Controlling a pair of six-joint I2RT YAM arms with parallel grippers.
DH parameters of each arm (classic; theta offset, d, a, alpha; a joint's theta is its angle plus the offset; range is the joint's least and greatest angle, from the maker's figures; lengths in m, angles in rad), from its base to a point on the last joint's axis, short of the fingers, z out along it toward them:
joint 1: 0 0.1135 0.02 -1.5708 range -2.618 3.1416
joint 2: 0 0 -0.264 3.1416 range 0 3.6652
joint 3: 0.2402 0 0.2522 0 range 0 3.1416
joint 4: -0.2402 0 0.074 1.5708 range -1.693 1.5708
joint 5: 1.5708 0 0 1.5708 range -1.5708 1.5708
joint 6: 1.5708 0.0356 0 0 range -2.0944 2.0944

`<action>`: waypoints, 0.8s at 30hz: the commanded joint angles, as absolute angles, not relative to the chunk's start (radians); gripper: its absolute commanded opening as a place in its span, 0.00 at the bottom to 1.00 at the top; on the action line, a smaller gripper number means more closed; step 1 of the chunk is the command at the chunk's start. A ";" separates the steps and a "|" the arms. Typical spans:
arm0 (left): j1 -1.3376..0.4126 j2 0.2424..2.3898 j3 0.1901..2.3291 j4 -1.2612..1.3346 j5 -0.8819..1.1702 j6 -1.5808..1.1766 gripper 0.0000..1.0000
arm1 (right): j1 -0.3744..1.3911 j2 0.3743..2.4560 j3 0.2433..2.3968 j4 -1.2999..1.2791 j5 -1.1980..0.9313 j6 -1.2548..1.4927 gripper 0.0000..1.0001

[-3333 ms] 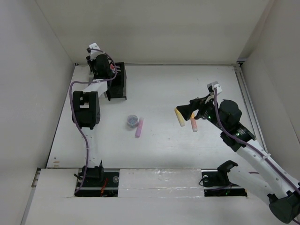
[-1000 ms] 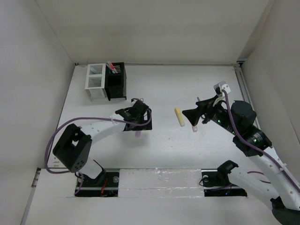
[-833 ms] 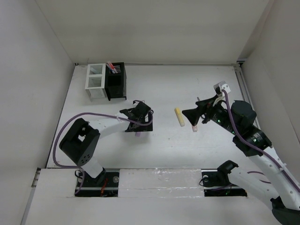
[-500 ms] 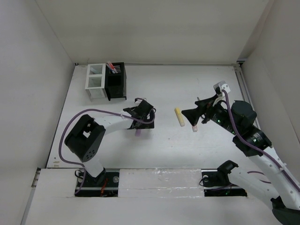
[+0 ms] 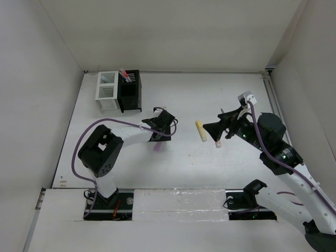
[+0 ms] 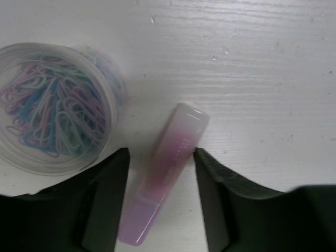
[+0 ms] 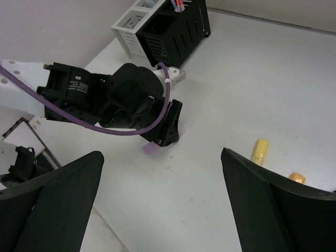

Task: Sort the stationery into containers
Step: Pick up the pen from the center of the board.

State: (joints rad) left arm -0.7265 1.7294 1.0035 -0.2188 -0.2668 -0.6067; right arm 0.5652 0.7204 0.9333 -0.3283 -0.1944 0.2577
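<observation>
Purple marker (image 6: 165, 178) flat mid-table, left of centre, beside clip tub (image 6: 52, 126). We see left gripper (image 6: 160, 153) open, jaws straddling marker, not clamped. Right gripper (image 5: 209, 128) wide open, empty, toward right edge.

bright, even light, soft shadows; close left wrist view hazy (purple marker (image 6: 165, 184) slightly blurred)

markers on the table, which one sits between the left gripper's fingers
The purple marker, between the left gripper's open fingers beside the paperclip tub; the yellow marker and orange marker lie far off.
</observation>
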 commanded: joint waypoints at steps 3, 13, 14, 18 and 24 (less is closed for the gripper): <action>-0.744 1.802 1.003 -0.258 -0.238 -0.637 0.29 | 0.575 0.703 0.936 -0.268 -0.207 0.238 1.00; -0.798 1.802 0.948 -0.278 -0.203 -0.646 0.00 | 0.575 0.684 0.927 -0.268 -0.216 0.238 1.00; -0.814 1.802 0.948 -0.278 -0.202 -0.646 0.00 | 0.575 0.684 0.927 -0.268 -0.227 0.238 1.00; -0.860 1.728 1.034 -0.314 -0.202 -0.655 0.00 | 0.575 0.664 0.945 -0.268 -0.218 0.238 1.00; -0.856 1.666 1.259 -0.348 -0.313 -0.641 0.00 | 0.575 0.641 0.982 -0.281 -0.154 0.238 1.00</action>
